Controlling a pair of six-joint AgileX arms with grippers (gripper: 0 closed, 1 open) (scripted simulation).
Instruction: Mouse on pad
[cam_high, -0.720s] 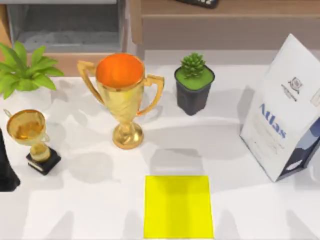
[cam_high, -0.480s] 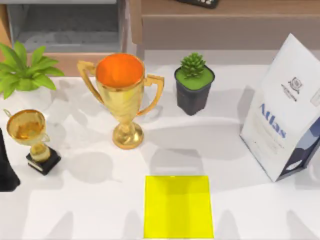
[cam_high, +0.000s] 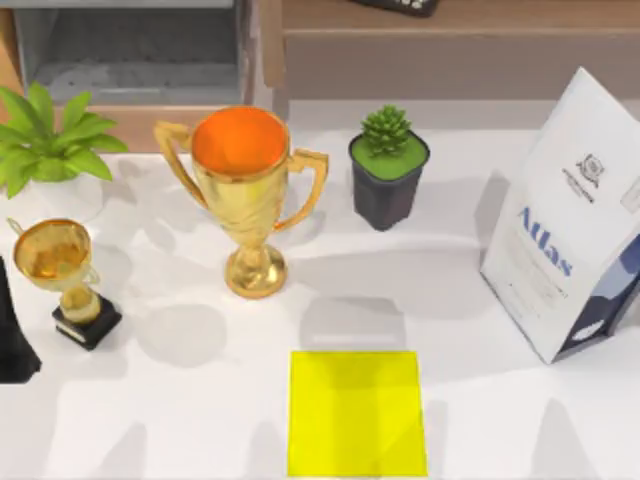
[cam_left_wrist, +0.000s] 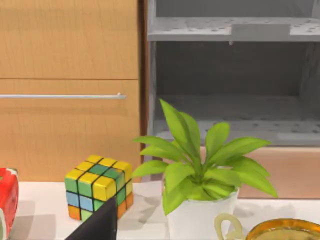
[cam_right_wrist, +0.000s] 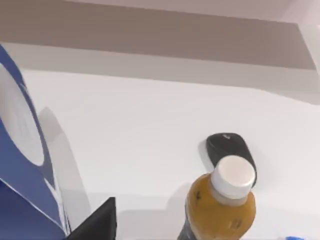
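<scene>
The pad (cam_high: 357, 413) is a flat bright-yellow square lying at the front middle of the white table, with nothing on it. In the right wrist view, the mouse (cam_right_wrist: 231, 149) is a small black oval resting on the table, partly behind the cap of an orange bottle (cam_right_wrist: 220, 205). A dark corner of my right gripper (cam_right_wrist: 97, 222) shows at that view's edge, well short of the mouse. A dark corner of my left gripper (cam_left_wrist: 97, 225) shows in the left wrist view, facing a potted plant.
A big gold trophy (cam_high: 243, 190), a small gold trophy (cam_high: 62, 270), a leafy plant (cam_high: 45, 140), a dark succulent pot (cam_high: 387, 170) and a white Atlas bag (cam_high: 570, 220) stand behind the pad. A colour cube (cam_left_wrist: 99, 186) sits near the plant. Cabinets line the back.
The shadow on the table at the front right has shifted slightly leftward. Nothing on the table has moved.
</scene>
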